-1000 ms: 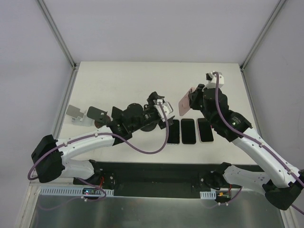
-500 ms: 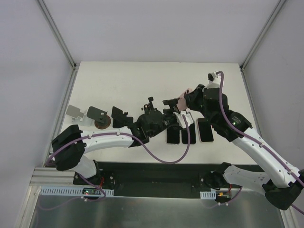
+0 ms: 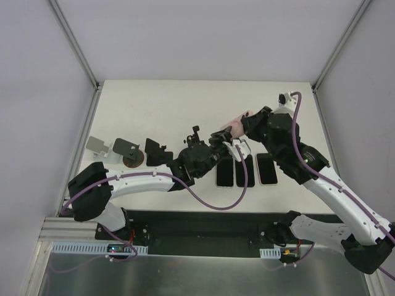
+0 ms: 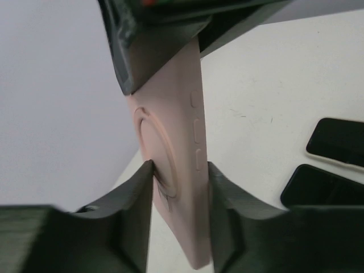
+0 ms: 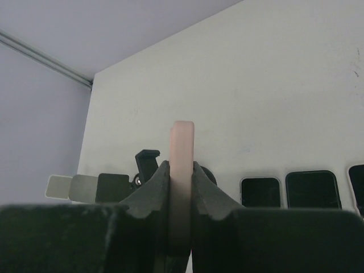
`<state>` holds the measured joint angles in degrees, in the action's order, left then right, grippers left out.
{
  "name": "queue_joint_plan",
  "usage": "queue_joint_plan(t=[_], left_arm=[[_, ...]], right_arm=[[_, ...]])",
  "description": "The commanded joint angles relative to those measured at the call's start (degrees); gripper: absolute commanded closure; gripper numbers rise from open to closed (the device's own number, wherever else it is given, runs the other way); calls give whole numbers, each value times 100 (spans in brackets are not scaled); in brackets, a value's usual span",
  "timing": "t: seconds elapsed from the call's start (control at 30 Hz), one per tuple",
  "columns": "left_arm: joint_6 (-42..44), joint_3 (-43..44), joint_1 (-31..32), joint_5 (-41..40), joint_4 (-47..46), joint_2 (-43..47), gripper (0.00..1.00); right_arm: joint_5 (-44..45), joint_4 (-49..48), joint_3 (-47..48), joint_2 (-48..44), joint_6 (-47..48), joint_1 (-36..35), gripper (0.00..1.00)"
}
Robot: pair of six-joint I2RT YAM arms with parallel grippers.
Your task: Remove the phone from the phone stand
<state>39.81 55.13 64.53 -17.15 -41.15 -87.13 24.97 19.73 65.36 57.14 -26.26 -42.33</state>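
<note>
Swinging over from the stands, the left pincer is now gripping the pink phone just beside the right pincer, which is still clamping it aloft. With the phone hanging clear of every stand, a handover is looking likely.

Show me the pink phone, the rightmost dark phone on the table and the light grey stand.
pink phone (image 4: 173,153), left wrist view, back of its case.
rightmost dark phone (image 3: 266,169), top external view, its screen.
light grey stand (image 3: 97,145), top external view, its flat plate.
</note>
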Motion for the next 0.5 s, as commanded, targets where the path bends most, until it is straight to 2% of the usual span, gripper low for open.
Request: queue_joint_plan(t=[0.0, 0.03, 0.07, 0.13, 0.2, 0.47], left_arm=[[-131, 15, 15, -324, -333, 91, 75], [-219, 15, 15, -342, -333, 109, 82], [-263, 6, 15, -368, -333, 117, 93], [-429, 15, 15, -395, -333, 179, 100], [-535, 6, 15, -403, -307, 249, 100], [-1519, 32, -11, -263, -8, 522, 100]], right_arm=[[-98, -671, 170, -300, -160, -13, 80], [-124, -776, 135, -327, -151, -4, 70], [-124, -829, 56, -344, -143, -4, 67], [-115, -979, -23, -432, -38, -12, 58], [-72, -1058, -103, -520, 33, -4, 52], [-229, -1322, -155, -739, 1103, -4, 5]])
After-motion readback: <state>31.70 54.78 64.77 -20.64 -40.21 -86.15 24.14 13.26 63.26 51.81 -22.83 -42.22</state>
